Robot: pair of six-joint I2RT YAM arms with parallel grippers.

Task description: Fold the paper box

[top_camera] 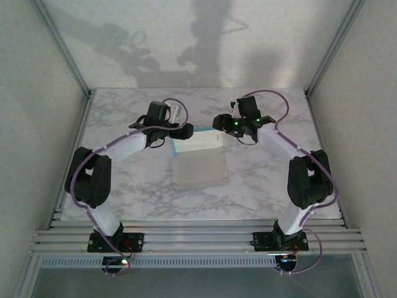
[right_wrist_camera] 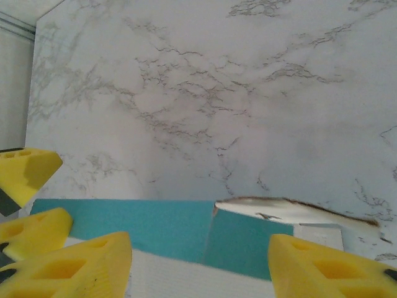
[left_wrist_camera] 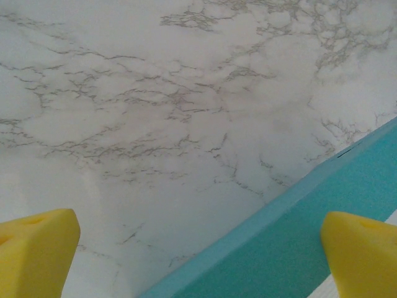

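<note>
**Item 1, left gripper** (left_wrist_camera: 198, 257). We are reading its jaws as standing wide open. The wedge-shaped yellow foam fingers (left_wrist_camera: 37, 254) are far apart and gripping nothing. One is hanging over bare tabletop and the other over turquoise card, with the card's edge running between them.

**Item 2, right gripper** (right_wrist_camera: 198, 267). We are finding it partly open and closing, straddling the far side of the sheet with nothing clamped. From this close angle we cannot tell whether its pads are brushing the card.

**Item 3, paper box** (top_camera: 200, 164). This is a thin cardboard blank, off-white face up with turquoise showing on its flaps. It is lying mid-way across the grey-veined white marble table (top_camera: 121, 112), between the two arms and just in front of both grippers. Its turquoise far flap (right_wrist_camera: 149, 225) is running along the far side. A small off-white end tab (right_wrist_camera: 291, 208) is curling up beside it on the right.

**Step in hand.** We are judging the fold as barely begun, with the sheet lying mostly flat and both grippers lining up on the turquoise far flap.

**Next move.** It is calling for the two grippers to take that flap near its ends and swing it up along the crease together. They need to do so without dragging the light sheet across the smooth marble.
</note>
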